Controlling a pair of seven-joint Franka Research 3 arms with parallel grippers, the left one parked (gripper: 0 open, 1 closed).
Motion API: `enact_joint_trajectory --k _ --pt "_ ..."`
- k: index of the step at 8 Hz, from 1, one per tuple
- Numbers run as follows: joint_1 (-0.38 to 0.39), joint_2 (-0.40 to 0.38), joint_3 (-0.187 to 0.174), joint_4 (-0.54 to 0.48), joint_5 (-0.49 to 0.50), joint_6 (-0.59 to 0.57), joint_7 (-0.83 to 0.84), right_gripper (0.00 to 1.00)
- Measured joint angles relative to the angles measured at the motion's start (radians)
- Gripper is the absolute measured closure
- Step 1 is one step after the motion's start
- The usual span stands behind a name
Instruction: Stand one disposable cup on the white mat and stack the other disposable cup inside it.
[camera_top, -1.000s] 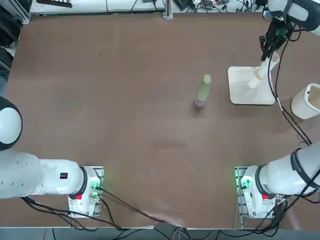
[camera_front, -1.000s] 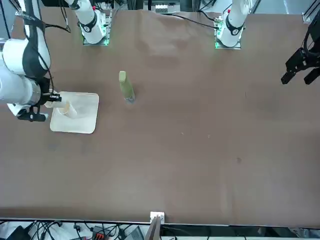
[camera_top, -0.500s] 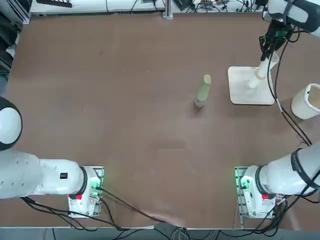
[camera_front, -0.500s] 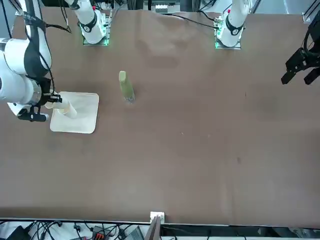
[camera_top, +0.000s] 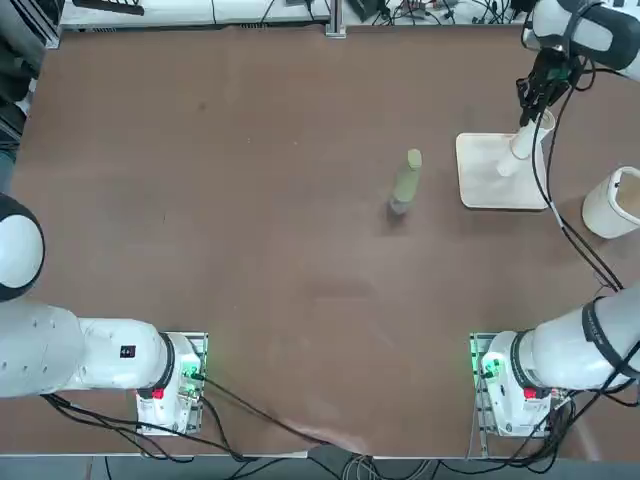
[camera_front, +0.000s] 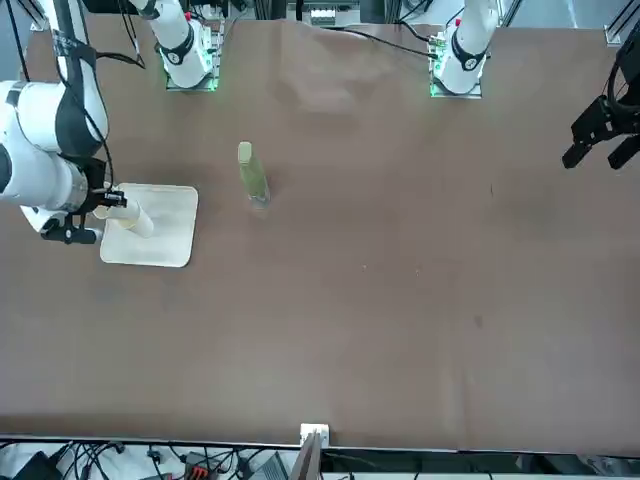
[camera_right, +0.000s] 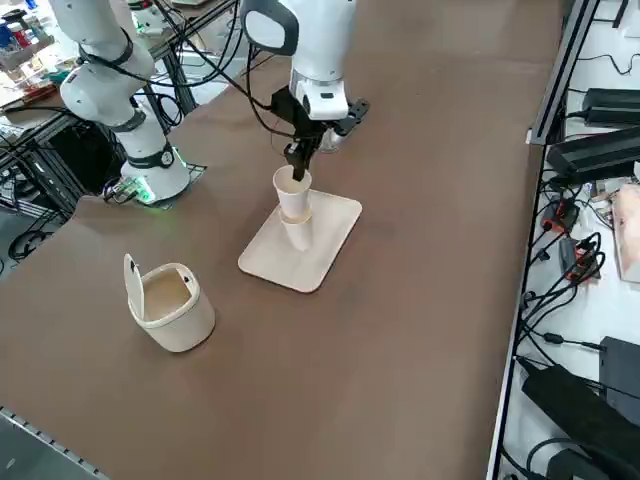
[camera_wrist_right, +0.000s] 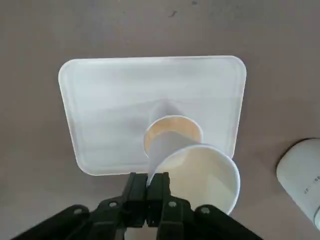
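**Cups over mat, upper cup pinched at the rim**

Right gripper (camera_wrist_right: 148, 186): fingers pressed together on the rim wall of the upper disposable cup (camera_wrist_right: 200, 175), holding it from above. In the side view the gripper (camera_right: 298, 168) points down with a slight tilt at the cup's near rim.

Upper disposable cup (camera_right: 292, 194): upright, mouth up, long axis vertical, hanging directly below the gripper. Its narrow base sits in or just over the mouth of the lower disposable cup (camera_right: 297, 236); how deep it has gone cannot be told.

Lower disposable cup (camera_wrist_right: 172, 131): upright, mouth up, standing on the white mat (camera_right: 320, 255), straight beneath the gripper. Only part of its rim shows in the wrist view, the rest covered by the upper cup.

White mat (camera_top: 482, 185): flat, oblong with rounded corners, lying under the gripper.

Surface: brown table (camera_top: 250, 250), matt.

Other items: slim green bottle (camera_top: 406, 182), upright, well apart from the gripper toward the table's middle. Round white tub (camera_right: 170, 305), open, its lid flipped up, on the far side of the mat from the bottle; cut off at the edge in the top view.

Room: cables and black power bricks (camera_right: 600, 150) along the table's edge.

Hard to make out: the cups merge into one pale shape in the top and front views.
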Motion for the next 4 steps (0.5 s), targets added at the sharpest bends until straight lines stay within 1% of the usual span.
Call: enact_joint_trajectory --k 3,4 --pt "-0.002 0.000 -0.001 -0.024 -0.001 0.019 0.000 0.97" --pt "-0.003 0.000 -0.002 -0.028 -0.006 0.021 0.000 0.96"
